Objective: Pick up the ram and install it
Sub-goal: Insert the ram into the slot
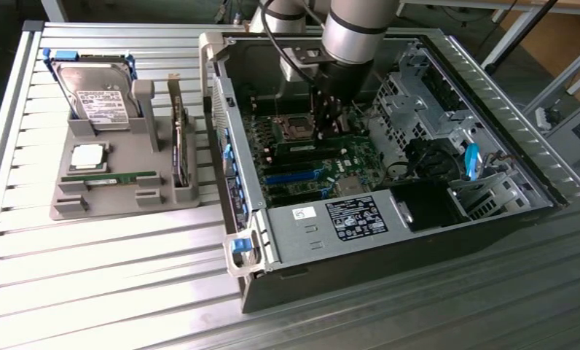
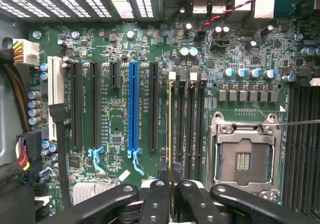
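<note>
Inside the open computer case [image 1: 523, 182], the pincer [image 2: 170, 194] grips the ram [image 2: 170, 134] edge-on directly over a memory slot [image 2: 181, 134] beside the processor socket [image 2: 243, 154], where slight misalignment could jam it against the slot's latches.

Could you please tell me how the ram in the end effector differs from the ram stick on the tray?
The held ram is gripped edge-on by the end effector, inside the case over the memory slots. The tray ram lies free in the grey tray, outside the case. Both are long, thin sticks.
</note>
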`<action>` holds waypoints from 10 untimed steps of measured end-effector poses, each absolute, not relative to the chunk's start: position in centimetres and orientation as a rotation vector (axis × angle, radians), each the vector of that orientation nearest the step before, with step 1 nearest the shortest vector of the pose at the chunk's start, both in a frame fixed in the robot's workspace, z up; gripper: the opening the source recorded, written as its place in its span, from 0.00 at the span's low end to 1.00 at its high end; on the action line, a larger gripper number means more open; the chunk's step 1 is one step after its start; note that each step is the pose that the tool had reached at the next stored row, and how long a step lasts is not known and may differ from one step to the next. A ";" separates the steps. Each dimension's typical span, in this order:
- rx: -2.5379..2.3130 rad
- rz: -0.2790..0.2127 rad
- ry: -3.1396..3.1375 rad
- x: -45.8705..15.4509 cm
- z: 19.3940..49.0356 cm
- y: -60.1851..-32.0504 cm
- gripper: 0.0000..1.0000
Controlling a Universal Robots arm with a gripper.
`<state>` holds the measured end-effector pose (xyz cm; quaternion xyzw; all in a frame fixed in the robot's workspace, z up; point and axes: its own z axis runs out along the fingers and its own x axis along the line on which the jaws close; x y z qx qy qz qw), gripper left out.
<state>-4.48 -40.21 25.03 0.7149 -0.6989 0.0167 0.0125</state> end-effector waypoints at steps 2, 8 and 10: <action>2.229 0.052 -2.178 -4.5 24.9 -40.2 0.11; 2.228 0.052 -2.178 -4.5 24.5 -40.2 0.11; 2.228 0.052 -2.178 -4.5 24.3 -40.2 0.11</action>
